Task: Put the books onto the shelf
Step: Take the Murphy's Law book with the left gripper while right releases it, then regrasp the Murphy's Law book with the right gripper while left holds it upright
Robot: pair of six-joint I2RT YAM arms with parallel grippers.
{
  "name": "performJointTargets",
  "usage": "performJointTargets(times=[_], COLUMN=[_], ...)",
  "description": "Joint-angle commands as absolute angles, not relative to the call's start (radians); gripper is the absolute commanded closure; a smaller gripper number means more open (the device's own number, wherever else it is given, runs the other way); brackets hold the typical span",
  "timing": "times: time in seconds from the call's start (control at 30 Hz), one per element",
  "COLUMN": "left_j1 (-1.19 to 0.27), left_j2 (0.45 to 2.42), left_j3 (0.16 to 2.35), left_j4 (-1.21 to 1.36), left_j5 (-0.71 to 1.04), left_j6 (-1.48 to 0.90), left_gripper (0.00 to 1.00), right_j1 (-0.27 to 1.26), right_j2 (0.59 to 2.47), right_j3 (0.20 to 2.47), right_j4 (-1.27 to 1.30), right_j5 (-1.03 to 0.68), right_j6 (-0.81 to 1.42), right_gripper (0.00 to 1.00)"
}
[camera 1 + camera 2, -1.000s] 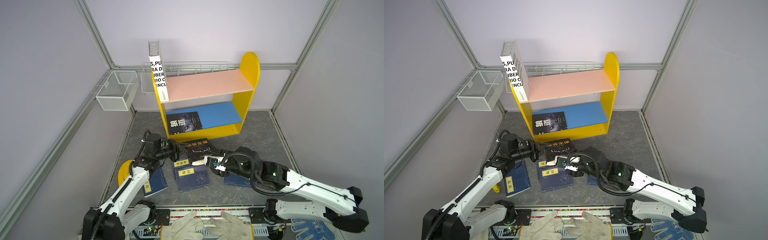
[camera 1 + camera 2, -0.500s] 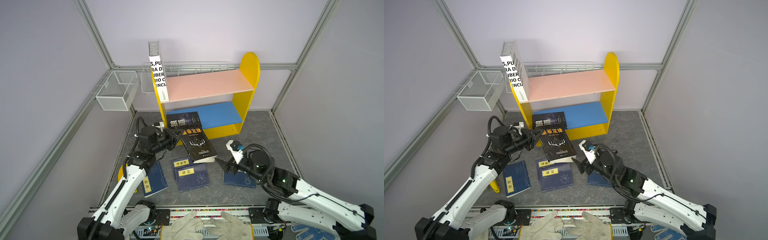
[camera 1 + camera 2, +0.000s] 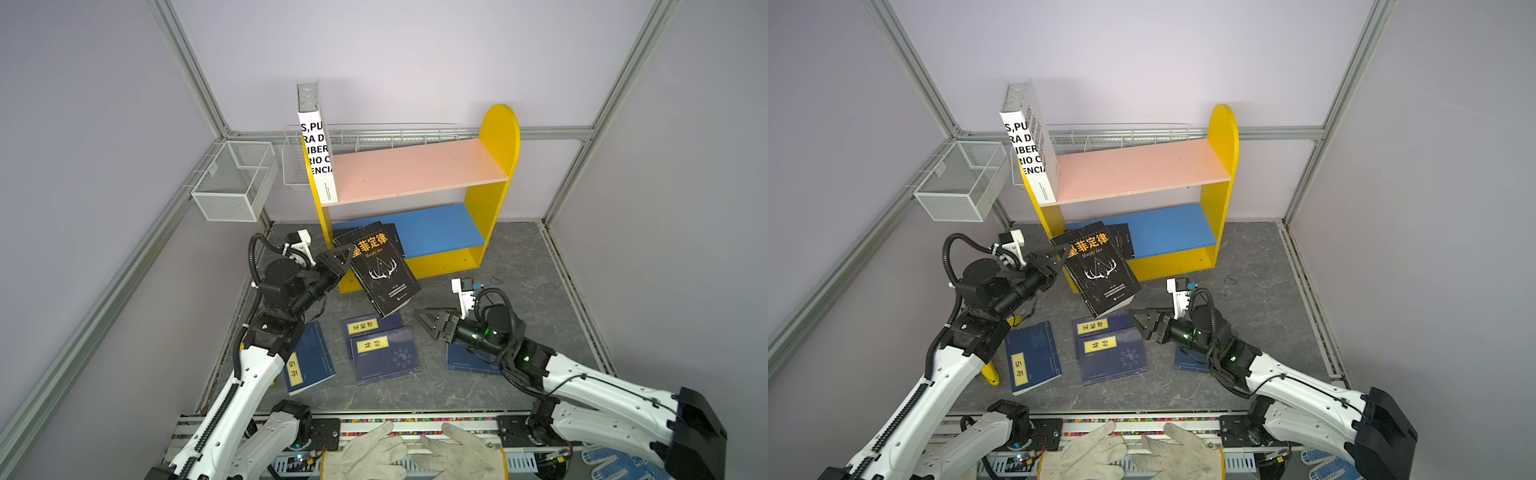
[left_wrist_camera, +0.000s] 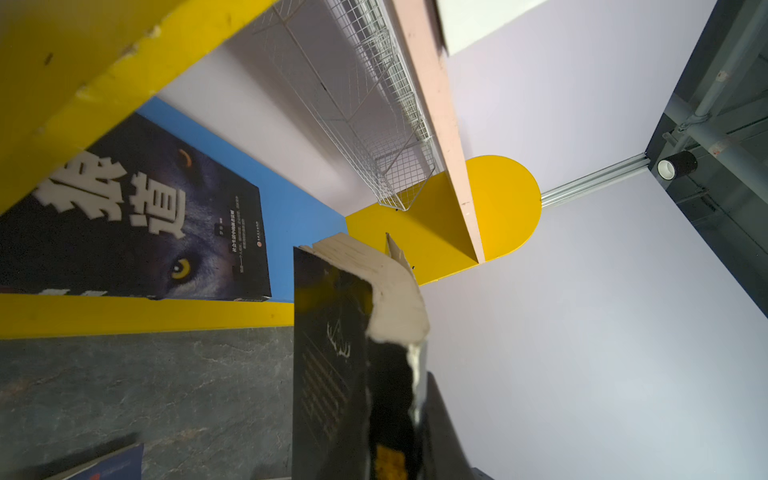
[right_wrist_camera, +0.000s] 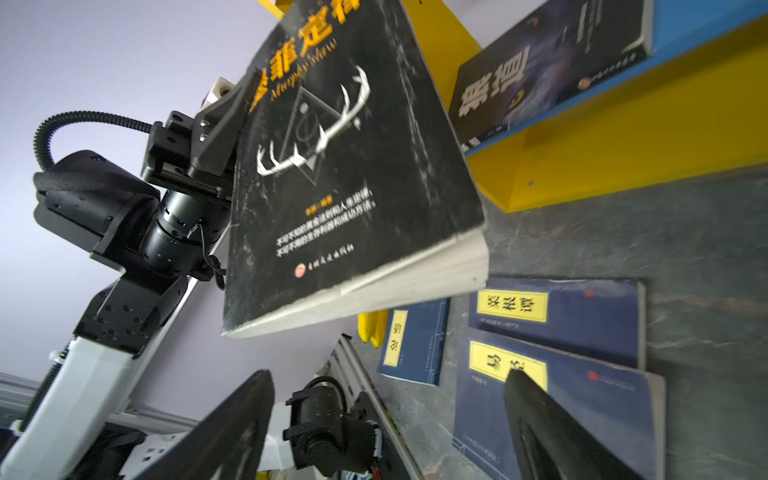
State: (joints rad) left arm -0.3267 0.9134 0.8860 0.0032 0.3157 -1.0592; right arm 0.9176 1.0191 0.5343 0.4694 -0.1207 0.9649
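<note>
Two paperbacks: antler book (image 3: 384, 272) tight in left jaws, seemingly above wolf book (image 4: 137, 232); right jaws wide.

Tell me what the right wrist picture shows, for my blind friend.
The left gripper holds a black antler-cover book in the air by its edge. Three navy books lie on the floor, and a wolf book rests on the blue board of the yellow shelf.

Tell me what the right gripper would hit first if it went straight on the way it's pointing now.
Probably the lower corner of the black antler book that the left gripper holds. The open right gripper points at it, though it might slip just beneath; depth is unclear.
</note>
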Motion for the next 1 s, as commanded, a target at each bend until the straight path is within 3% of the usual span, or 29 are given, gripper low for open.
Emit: performJointTargets(times=[0.0,0.4,0.63,0.83,0.97], left_j1=[-0.334,-0.381,-0.406,-0.425,-0.442], left_j2=[0.918,0.956,0.956,0.944,0.939], left_j3=[0.897,0.894,0.883,0.851,0.826], left_j4=[0.135,0.224,0.223,0.223,0.234], left_j5=[0.276,0.256,0.246,0.231,0.222], left_j6=[-1.041,-1.075,-1.075,-1.075,-1.075], left_gripper=[1.00,1.00,1.00,1.00,1.00], right_j1=[0.915,0.918,0.920,0.918,0.908], right_j2=[1.052,1.342,1.493,1.447,1.391], right_j3=[0.527,0.572,0.552,0.542,0.540], right_j4=[0.745,1.132,1.433,1.423,1.334], right_j5=[-0.218,-0.285,-0.207,-0.130,-0.076], right_j6=[1.119,1.303,1.388,1.307,1.270], right_gripper=[0.11,0.12,0.12,0.00,0.10])
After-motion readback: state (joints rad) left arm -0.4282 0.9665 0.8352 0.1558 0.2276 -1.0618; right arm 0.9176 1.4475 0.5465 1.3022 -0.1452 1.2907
